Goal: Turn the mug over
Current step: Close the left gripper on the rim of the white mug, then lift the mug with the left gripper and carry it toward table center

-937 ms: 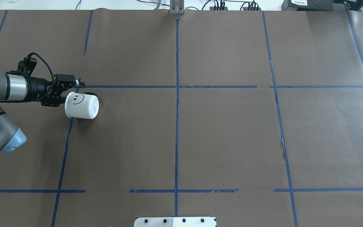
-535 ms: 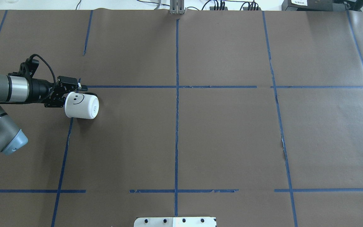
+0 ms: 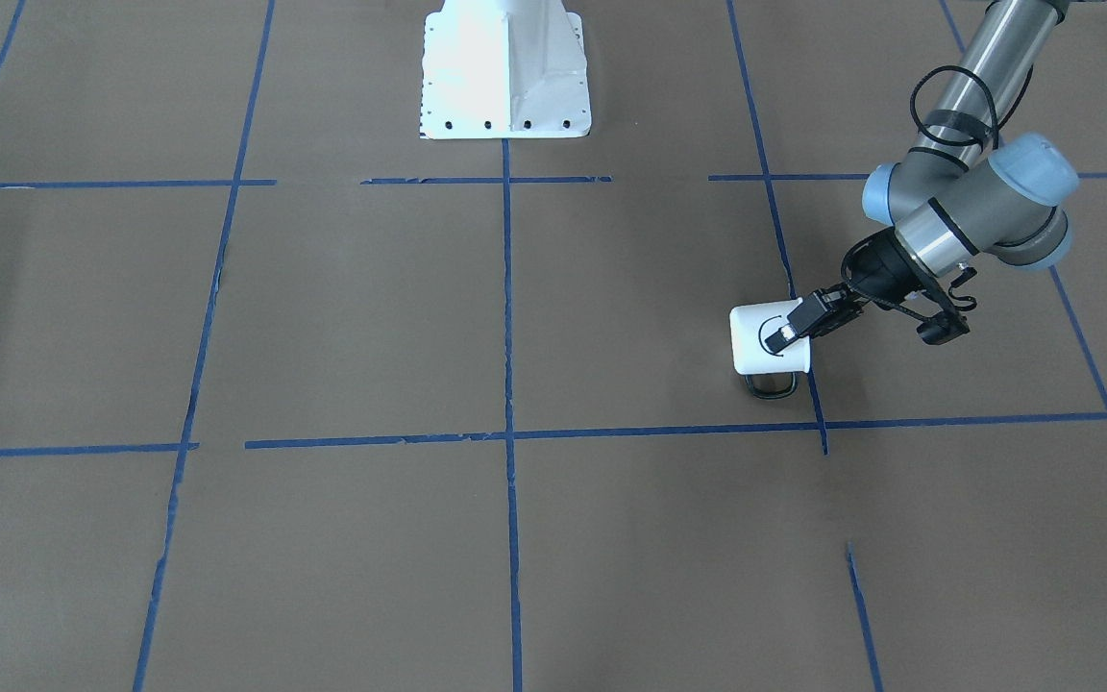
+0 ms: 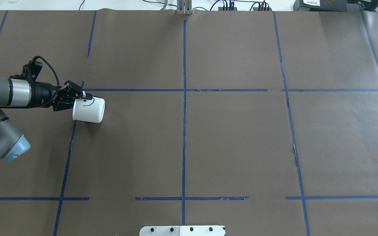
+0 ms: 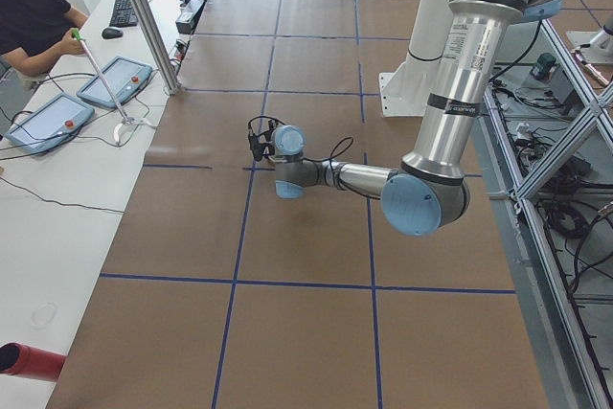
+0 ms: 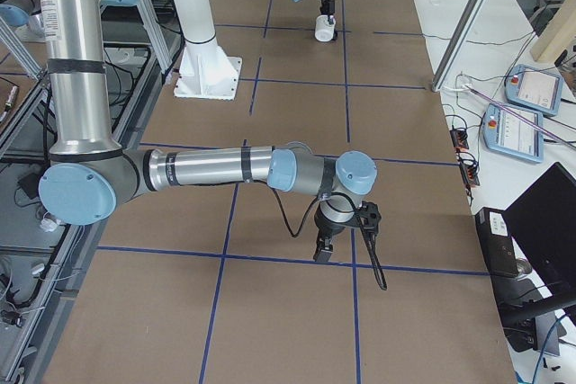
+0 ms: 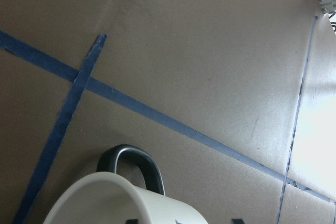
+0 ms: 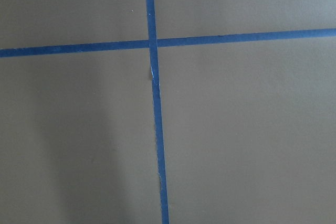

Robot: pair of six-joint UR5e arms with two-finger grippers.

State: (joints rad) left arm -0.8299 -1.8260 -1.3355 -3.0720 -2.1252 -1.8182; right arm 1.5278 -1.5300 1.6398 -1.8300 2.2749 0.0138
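Note:
The white mug (image 4: 90, 111) lies on its side on the brown table at the left, base toward the middle, mouth toward my left gripper (image 4: 82, 99). The gripper is closing on its rim, one finger over the outer wall by the smiley's mouth. In the front-facing view the mug (image 3: 763, 354) has its black handle (image 3: 771, 385) low against the table, and the gripper (image 3: 787, 334) reaches in from the right. The left wrist view shows the rim and handle (image 7: 134, 163). My right gripper (image 6: 324, 249) hangs well above the table at the other end; I cannot tell if it is open.
Blue tape lines (image 4: 184, 98) divide the brown paper cover. The white robot base plate (image 3: 505, 72) stands at the near-middle edge. A metal post (image 4: 184, 8) stands at the far edge. An operator (image 5: 34, 16) sits beyond the table's far side.
My left gripper has begun to close and the mug has rolled with it: the smiley has turned from on top toward the far side. The mug has shifted slightly right.

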